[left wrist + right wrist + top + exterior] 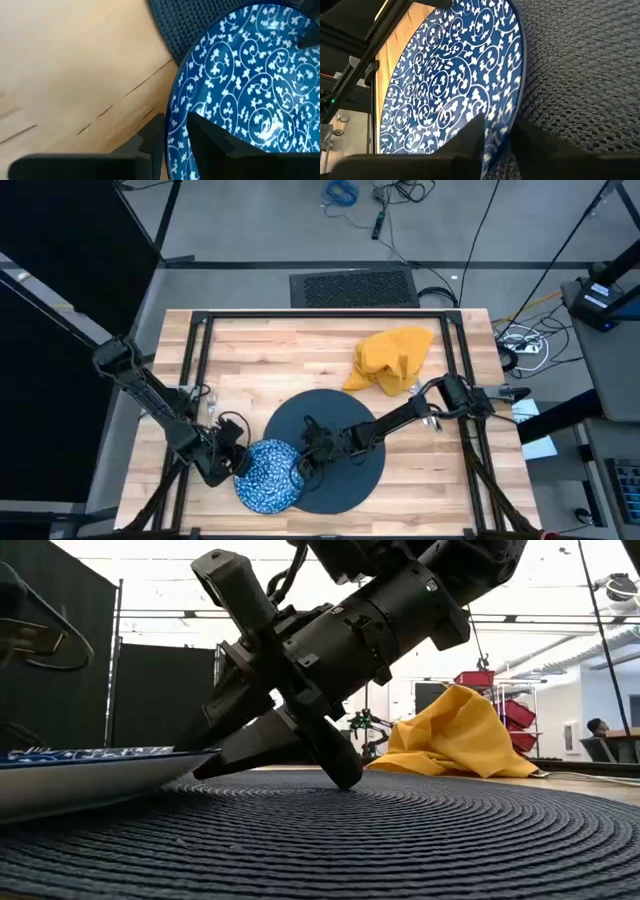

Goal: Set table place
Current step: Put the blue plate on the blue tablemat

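Observation:
The blue-and-white patterned dish [268, 475] lies near the table's front edge. Its right part overlaps the round dark blue-grey woven mat [340, 442], and its left part is over the pale wood table [260, 350]. My left gripper [238, 463] is at the dish's left rim and my right gripper [300, 463] at its right rim, each shut on it. The mustard-yellow napkin [390, 360] lies crumpled on the wood at the far right, also seen in the low view [455, 735]. My left gripper [176, 137] has the dish's left rim [172, 117] between its two fingers, one over the patterned face, the other outside over the wood. It comes slanting down from the table's left. Whether the dish is lifted I cannot tell. My right gripper [497, 137] has the dish's right rim [512, 107] between its fingers, one over the patterned face, the other outside over the mat. It reaches across the mat from the right, slanting down. One fingertip [342, 778] is down at the mat's surface.
Black frame rails [200, 340] run along the table's left, far and right sides. Bare wood lies free at the far left and centre. Beyond the far edge there is a floor mat [352, 285] with cables around it.

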